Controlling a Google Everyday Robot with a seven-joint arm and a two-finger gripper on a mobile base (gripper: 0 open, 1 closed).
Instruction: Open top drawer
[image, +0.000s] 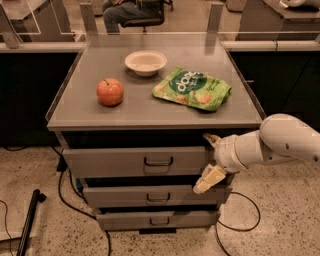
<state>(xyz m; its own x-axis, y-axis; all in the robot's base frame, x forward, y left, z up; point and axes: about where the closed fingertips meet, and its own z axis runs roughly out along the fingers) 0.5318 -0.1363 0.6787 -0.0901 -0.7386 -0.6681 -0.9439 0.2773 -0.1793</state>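
Pincer (210, 159) spread at right end, grey metal top drawer (110, 161).

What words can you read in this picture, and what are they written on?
"dot": big white letters on the green snack bag. They are blurred, so this is a best reading.
Smaller print on the bag: too blurred to read.
No writing shows on the apple, the bowl, the top drawer, or the end effector at the drawer front's right end.

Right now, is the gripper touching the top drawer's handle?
Apart. The camera view shows the gripper at the top drawer's right end, with bare front between it and the handle.
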